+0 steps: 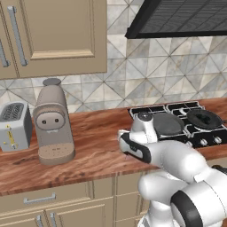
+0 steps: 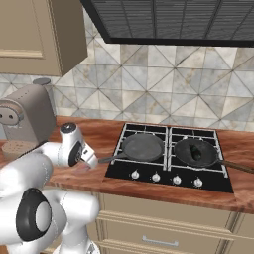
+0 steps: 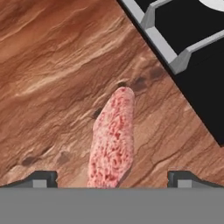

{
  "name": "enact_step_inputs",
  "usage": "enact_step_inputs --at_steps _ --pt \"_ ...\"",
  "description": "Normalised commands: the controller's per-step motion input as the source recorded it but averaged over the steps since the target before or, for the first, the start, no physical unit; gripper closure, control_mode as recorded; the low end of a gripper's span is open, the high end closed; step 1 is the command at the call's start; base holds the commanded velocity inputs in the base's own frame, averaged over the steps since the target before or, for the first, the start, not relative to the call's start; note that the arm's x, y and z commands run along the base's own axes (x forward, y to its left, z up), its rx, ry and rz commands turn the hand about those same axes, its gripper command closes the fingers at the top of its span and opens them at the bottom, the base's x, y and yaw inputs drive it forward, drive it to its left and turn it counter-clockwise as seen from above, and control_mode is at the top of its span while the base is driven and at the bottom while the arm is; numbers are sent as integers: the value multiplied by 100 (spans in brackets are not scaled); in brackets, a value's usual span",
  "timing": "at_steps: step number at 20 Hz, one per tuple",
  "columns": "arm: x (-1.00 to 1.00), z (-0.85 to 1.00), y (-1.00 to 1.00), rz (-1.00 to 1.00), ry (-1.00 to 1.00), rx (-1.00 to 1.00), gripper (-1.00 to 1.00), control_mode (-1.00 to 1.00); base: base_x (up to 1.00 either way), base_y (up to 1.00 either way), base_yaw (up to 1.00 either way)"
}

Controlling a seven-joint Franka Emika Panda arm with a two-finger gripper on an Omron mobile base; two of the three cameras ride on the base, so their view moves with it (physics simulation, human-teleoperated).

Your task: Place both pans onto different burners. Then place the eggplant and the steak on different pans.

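The reddish-pink steak (image 3: 113, 144) lies on the wooden counter (image 3: 52, 87), just left of the cooktop's corner (image 3: 192, 87). My gripper (image 3: 114, 178) hangs low over it, open. Its two fingertips (image 3: 43, 178) stand wide on either side of the near end of the meat and do not touch it. The matte grey pan (image 2: 143, 147) sits on the front left burner, with nothing in it. On the burner to its right rests the darker pan (image 2: 198, 154), and the small dark eggplant (image 2: 196, 152) lies inside it. Both pans also show in the left base view: grey (image 1: 167, 124) and dark (image 1: 204, 118).
A beige coffee machine (image 1: 52, 126) and a toaster (image 1: 14, 125) stand at the left of the counter. Silver knobs (image 2: 156, 176) line the cooktop's front edge. A range hood (image 2: 168, 20) hangs above the burners. Wall cabinets (image 1: 53, 35) are at the upper left.
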Motion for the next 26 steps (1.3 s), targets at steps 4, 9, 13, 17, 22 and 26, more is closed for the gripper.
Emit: enact_step_inputs --at_steps 4,9,13,17,22,26 --pt "4 -33 -20 3 0 0 -100 -100 0 0 0" --pt "13 -35 -5 3 0 0 -100 -100 0 0 0" --pt "17 -33 0 3 0 0 -100 -100 0 0 0" --pt "15 -34 0 2 0 0 -100 -100 0 0 0" --pt "17 -31 8 2 0 0 -100 -100 0 0 0" --pt "24 -33 21 1 0 0 -100 -100 0 0 0"
